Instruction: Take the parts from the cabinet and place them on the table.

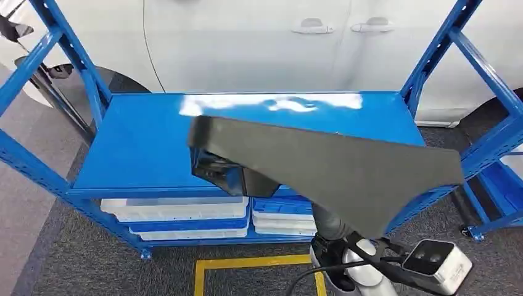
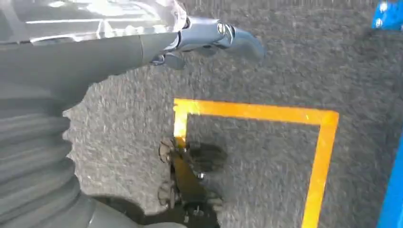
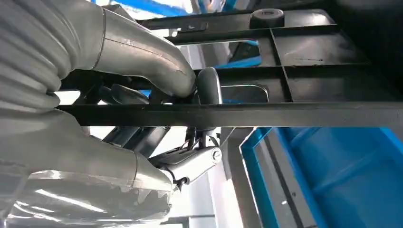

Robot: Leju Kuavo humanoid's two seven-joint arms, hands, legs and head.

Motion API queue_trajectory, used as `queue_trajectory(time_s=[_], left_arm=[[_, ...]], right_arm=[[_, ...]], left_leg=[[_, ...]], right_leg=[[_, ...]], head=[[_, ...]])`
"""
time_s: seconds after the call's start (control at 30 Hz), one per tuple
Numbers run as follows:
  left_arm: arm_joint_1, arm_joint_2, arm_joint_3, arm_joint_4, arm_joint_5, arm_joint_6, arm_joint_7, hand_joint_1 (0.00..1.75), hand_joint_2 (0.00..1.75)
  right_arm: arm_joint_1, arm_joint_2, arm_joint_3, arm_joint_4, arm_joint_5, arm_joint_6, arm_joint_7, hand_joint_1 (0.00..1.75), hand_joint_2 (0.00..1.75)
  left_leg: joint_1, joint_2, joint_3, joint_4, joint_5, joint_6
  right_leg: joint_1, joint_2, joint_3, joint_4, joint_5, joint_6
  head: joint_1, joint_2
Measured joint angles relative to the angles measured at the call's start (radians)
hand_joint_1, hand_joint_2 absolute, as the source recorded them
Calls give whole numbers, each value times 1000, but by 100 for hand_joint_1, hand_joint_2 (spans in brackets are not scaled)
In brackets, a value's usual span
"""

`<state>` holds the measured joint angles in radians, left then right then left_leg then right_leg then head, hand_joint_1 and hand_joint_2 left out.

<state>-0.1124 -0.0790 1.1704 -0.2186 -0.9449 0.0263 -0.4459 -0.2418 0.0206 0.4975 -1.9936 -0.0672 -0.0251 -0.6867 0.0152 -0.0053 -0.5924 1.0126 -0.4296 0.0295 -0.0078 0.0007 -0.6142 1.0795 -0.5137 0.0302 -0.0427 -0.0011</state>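
Black plastic was front and centre: a broad, flat, dark grey-black plastic panel point(image 1: 345, 172) with a tapering wing shape hung over the front edge of the blue metal shelving rack point(image 1: 142, 148), covering part of the glossy top shelf. It was carried from underneath by the right hand point(image 3: 157, 123), and the right wrist view gave the close look: the thick grey thumb point(image 3: 142, 57) pressed onto a rib of the panel's moulded underside while darker fingers point(image 3: 133, 137) curled in from the other side, so that hand was clamped firmly on the part. From the head view the silver right arm point(image 1: 330, 225) rose from below to meet the panel, with a grey wrist camera box point(image 1: 438, 262) beside it.

Down on the rack's lower level sat white plastic trays point(image 1: 179, 209) in a row, blue bins point(image 1: 280, 206) next to them. Behind the rack stood a white car body point(image 1: 277, 43) with its door handles showing.

The left hand point(image 2: 209, 40) hung over grey carpet point(image 2: 266, 61) marked with yellow floor tape point(image 2: 256, 113). It held nothing; a pale finger pointed out, though whether the rest were spread or curled I couldn't tell.
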Motion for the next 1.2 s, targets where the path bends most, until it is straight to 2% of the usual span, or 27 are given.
queue_trajectory(time_s=[0.07, 0.1, 0.13, 0.2, 0.23, 0.27, 0.3, 0.33, 0.37, 0.43, 0.47, 0.5, 0.57, 0.6, 0.63, 0.67, 0.73, 0.77, 0.8, 0.93, 0.97, 1.0, 1.07, 1.1, 1.13, 1.17, 1.2], left_arm=[[-2, 0, 0, 0, -3, 6, 8, 0, 175], [-1, 1, 0, 0, -4, 6, 11, 0, 175], [1, 1, 0, 0, -5, 7, 13, 0, 175], [2, 2, 0, 0, -6, 7, 18, 0, 175], [2, 2, 0, 0, -6, 8, 21, 0, 175], [2, 1, 0, 0, -7, 8, 24, 0, 175], [2, 0, 0, 0, -9, 8, 30, 0, 175], [3, 1, 0, 0, -9, 9, 38, 0, 175], [3, 1, 0, 0, -9, 10, 44, 0, 175], [6, 1, 0, 0, -4, 17, 60, 0, 175], [8, 3, 2, 0, -2, 23, 66, 0, 175], [9, 3, 2, 0, 1, 26, 73, 0, 175], [10, 3, 5, 0, 5, 26, 85, 0, 175], [10, 3, 6, 0, 8, 26, 90, 0, 175], [11, 3, 7, 0, 11, 27, 96, 0, 175], [12, 3, 9, 0, 12, 27, 103, 0, 175], [14, 4, 12, 0, 12, 32, 112, 0, 175], [13, 4, 15, 0, 12, 35, 116, 0, 175], [11, 3, 15, 0, 12, 38, 119, 0, 175], [18, 3, 23, 0, 12, 45, 126, 0, 175], [18, 2, 25, 0, 12, 45, 127, 0, 175], [18, 2, 25, 0, 12, 45, 128, 0, 175], [18, 2, 27, 0, 18, 45, 128, 0, 175], [18, 2, 29, 0, 21, 47, 128, 0, 175], [20, 2, 31, 0, 23, 48, 128, 0, 175], [21, 1, 32, 0, 26, 51, 128, 0, 175], [22, 0, 34, 0, 29, 51, 128, 0, 175]], right_arm=[[-4, -10, 3, -10, -34, 12, 0, 175, 175], [-4, -14, 9, -15, -52, 18, 2, 175, 175], [-4, -19, 15, -18, -68, 23, 4, 175, 175], [-5, -28, 28, -26, -101, 31, 10, 175, 175], [-8, -31, 34, -28, -116, 34, 13, 175, 175], [-13, -33, 39, -30, -128, 35, 15, 175, 175], [-20, -35, 45, -30, -143, 35, 16, 175, 175], [-21, -36, 49, -31, -165, 33, 14, 175, 175], [-23, -37, 49, -31, -184, 30, 13, 175, 175], [-24, -38, 50, -31, -224, 33, 18, 175, 175], [-26, -39, 50, -30, -242, 38, 21, 175, 175], [-27, -40, 50, -30, -251, 44, 23, 175, 175], [-24, -47, 50, -28, -261, 57, 20, 175, 175], [-23, -51, 50, -26, -262, 67, 15, 175, 175], [-19, -56, 50, -25, -264, 82, 7, 175, 175], [-13, -60, 49, -24, -265, 102, 0, 175, 175], [-1, -66, 42, -24, -267, 151, -3, 175, 175], [4, -68, 36, -24, -267, 176, -4, 175, 175], [7, -69, 31, -24, -267, 191, -5, 175, 175], [30, -72, -8, -18, -251, 262, -8, 175, 175], [41, -74, -20, -15, -245, 274, -8, 175, 175], [49, -75, -29, -14, -239, 283, -8, 175, 175], [62, -78, -45, -10, -231, 301, -8, 175, 175], [68, -79, -52, -8, -231, 311, -8, 175, 175], [75, -79, -60, -4, -230, 323, -8, 175, 175], [81, -79, -68, 0, -230, 334, -8, 175, 175], [84, -79, -73, 3, -230, 341, -8, 175, 175]], left_leg=[[-3, 0, -16, 1, 11, 4], [-5, 0, -25, 2, 17, 5], [-5, 0, -34, 4, 23, 4], [-6, 0, -51, 7, 35, 1], [-7, -1, -58, 7, 42, -1], [-7, -3, -63, 7, 49, -5], [-9, -3, -67, 7, 57, -12], [-6, -2, -63, 1, 65, -18], [-4, -2, -64, 1, 72, -24], [-9, -4, -67, -10, 91, -38], [-3, -3, -74, 3, 65, -39], [-4, -1, -90, 42, 5, -41], [0, -1, -127, 190, -114, -50], [1, -1, -142, 261, -143, -55], [1, -1, -142, 304, -142, -58], [2, -1, -122, 304, -117, -59], [6, -1, -21, 184, -52, -58], [8, 0, 49, 92, -50, -57], [6, -1, 99, 13, -92, -54], [-4, -3, 85, -4, -72, -21], [1, 2, 77, -8, -58, -12], [1, 3, 64, -8, -46, -5], [-1, 5, 33, -8, -21, 2], [-2, 5, 16, -7, -9, 2], [-3, 5, -2, -5, 3, 1], [-3, 5, -19, -4, 15, 0], [-3, 5, -35, -1, 26, -2]], right_leg=[[-2, 0, -55, 160, -100, 5], [-3, 0, -72, 222, -126, 6], [-3, 0, -69, 239, -127, 6], [-3, 0, 3, 143, -71, 1], [-2, 0, 66, 45, -31, -5], [0, 0, 128, -49, -15, -13], [9, 0, 146, -90, -31, -16], [11, 0, 138, -83, -10, -18], [14, 0, 135, -89, -11, -20], [10, -1, 125, -94, 8, -35], [4, -8, 118, -99, 23, -43], [3, -7, 104, -100, 34, -53], [5, -8, 77, -98, 55, -56], [6, -10, 62, -96, 65, -55], [6, -11, 48, -92, 75, -54], [5, -11, 32, -88, 82, -52], [4, -12, 2, -76, 96, -45], [4, -12, -9, -67, 102, -40], [7, -12, -19, -59, 105, -34], [5, -13, -21, -63, 135, -6], [-1, -8, -29, -54, 119, -1], [-2, -6, -46, -27, 68, 4], [-4, -5, -85, 110, -60, 13], [-5, -5, -100, 183, -97, 16], [-5, -5, -104, 237, -103, 17], [-5, -5, -89, 248, -79, 17], [-5, -5, -54, 217, -40, 16]], head=[[0, 0], [0, 0], [0, 0], [0, 0], [0, 0], [0, 0], [0, 0], [0, 0], [0, 0], [0, 0], [0, 0], [0, 0], [0, 0], [0, 0], [0, 0], [0, 0], [0, 0], [0, 0], [0, 0], [0, 0], [0, 0], [0, 0], [0, 0], [0, 0], [0, 0], [0, 0], [0, 0]])
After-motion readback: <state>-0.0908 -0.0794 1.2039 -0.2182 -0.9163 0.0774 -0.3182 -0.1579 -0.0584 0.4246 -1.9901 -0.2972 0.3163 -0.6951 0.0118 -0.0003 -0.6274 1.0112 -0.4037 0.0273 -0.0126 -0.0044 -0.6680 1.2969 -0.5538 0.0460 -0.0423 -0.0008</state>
